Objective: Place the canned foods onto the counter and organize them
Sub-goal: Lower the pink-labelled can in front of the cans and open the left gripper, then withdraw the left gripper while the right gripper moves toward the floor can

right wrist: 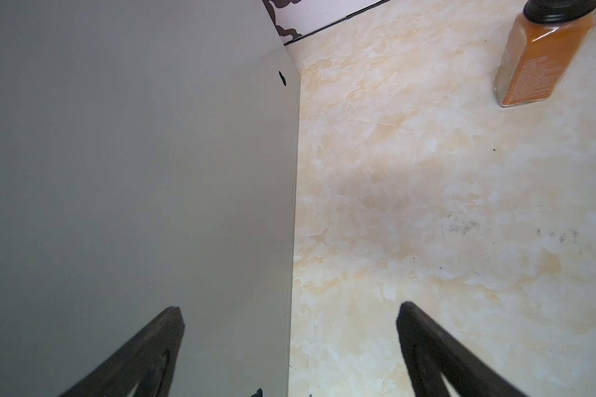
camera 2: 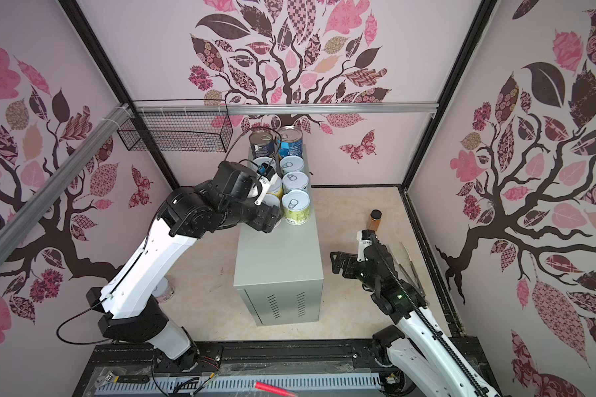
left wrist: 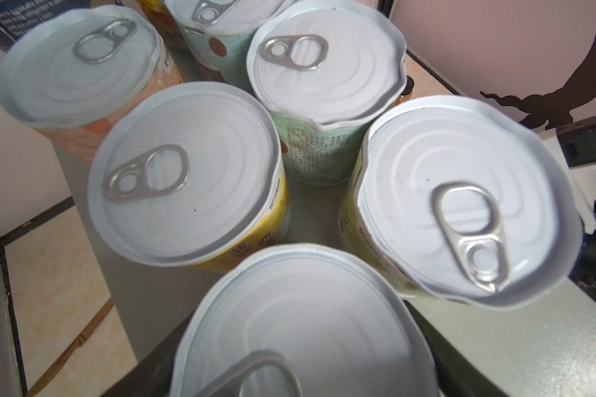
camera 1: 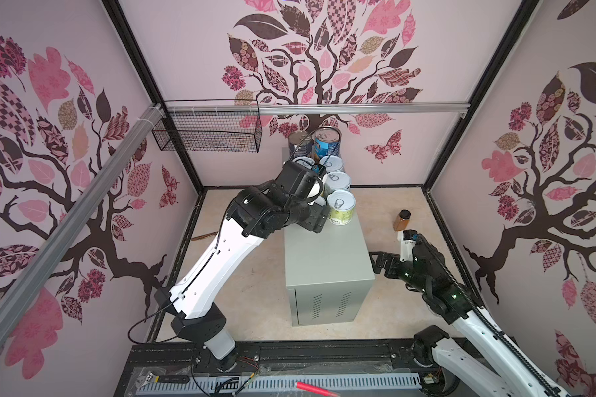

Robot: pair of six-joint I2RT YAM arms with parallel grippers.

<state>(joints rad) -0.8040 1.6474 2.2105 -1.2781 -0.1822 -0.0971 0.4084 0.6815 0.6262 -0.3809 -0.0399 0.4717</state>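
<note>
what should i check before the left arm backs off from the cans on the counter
1. Nearest pull-tab can upright on the grey counter: ok.
2. Left gripper free of that can: cannot tell; its fingers flank it.
3. Yellow-label can beside it upright: ok.
4. Right gripper open, empty, beside the counter: ok.
5. Amber spice jar standing on the floor, away from the counter: ok.
6. No cans left on the floor: cannot tell; the left arm hides part of it.
</note>
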